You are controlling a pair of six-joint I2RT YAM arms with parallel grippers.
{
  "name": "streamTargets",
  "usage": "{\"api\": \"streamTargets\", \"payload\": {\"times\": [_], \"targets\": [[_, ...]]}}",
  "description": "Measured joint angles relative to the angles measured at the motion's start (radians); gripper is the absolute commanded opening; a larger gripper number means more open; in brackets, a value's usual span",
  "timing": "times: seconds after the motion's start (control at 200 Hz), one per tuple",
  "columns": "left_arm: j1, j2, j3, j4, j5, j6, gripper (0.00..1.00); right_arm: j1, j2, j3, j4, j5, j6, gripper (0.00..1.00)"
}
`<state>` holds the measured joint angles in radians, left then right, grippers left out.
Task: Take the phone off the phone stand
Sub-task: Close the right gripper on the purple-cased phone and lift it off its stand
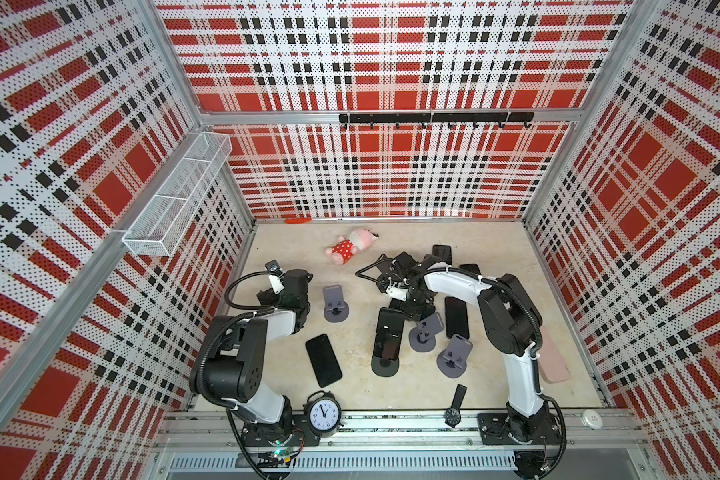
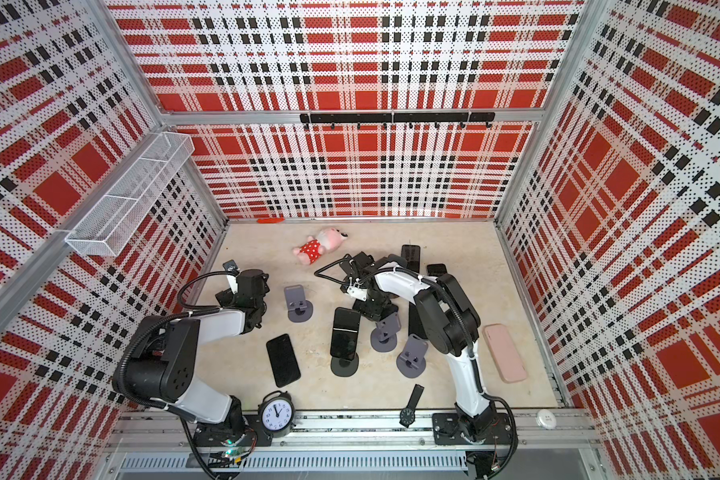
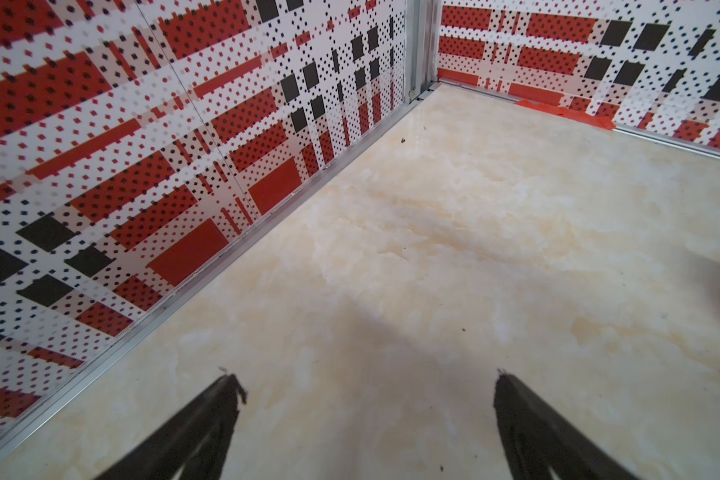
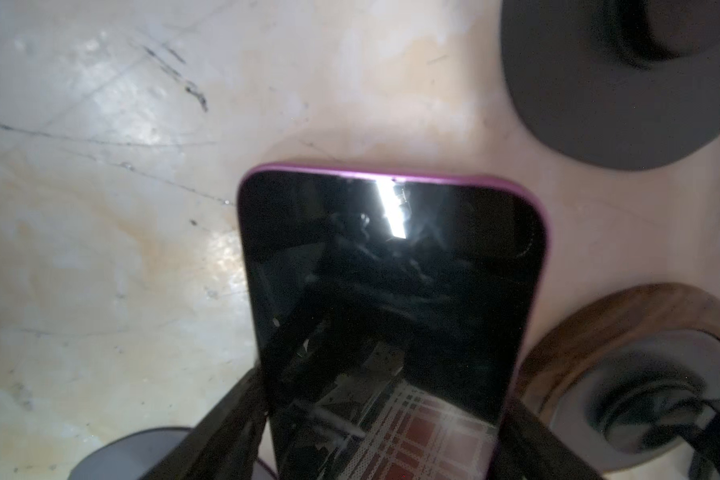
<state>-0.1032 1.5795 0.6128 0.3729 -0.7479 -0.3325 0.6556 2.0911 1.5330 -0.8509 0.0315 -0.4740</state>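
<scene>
Red, black and white plaid walls point(image 1: 391, 174) box in a pale marbled tabletop point(image 1: 395, 399). In both top views it is cluttered with phones lying flat and grey stands. A plush toy point(image 1: 348, 247) lies toward the upper middle and an alarm clock point(image 1: 323, 413) stands on the front rail.

The right arm point(image 1: 512, 328) rises from its base at lower right and folds at a high elbow. Its white forearm runs left toward mid-frame, with the wrist bent down into the cluster of stands. Seen from its wrist camera, the right gripper point(image 4: 387, 390) has a finger along each long edge of a phone point(image 4: 391, 270) with a dark screen and a purple case. The fingers sit right against it, but I can't tell whether they pinch it or only flank it. Beyond the phone's far end is bare tabletop, with a dark round base point(image 4: 599, 104) and a wood-brown round base point(image 4: 624, 332) beside it.

In the top views, just left of and below that wrist, a black handset point(image 1: 387, 334) leans on a dark phone stand point(image 1: 385, 368). I can't say whether it's the same phone.

The left arm point(image 1: 233, 357) is folded back at the left of the frame. The left gripper point(image 3: 366, 382) is spread wide above bare tabletop near a corner of the walls.
</scene>
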Motion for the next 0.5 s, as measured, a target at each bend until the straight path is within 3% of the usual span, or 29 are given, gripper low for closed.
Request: {"api": "streamTargets", "payload": {"times": [0.501], "targets": [[0.000,0.005,0.002,0.000,0.007,0.000,0.98,0.005,-0.018,-0.027,0.033,0.019,-0.009,0.79]]}}
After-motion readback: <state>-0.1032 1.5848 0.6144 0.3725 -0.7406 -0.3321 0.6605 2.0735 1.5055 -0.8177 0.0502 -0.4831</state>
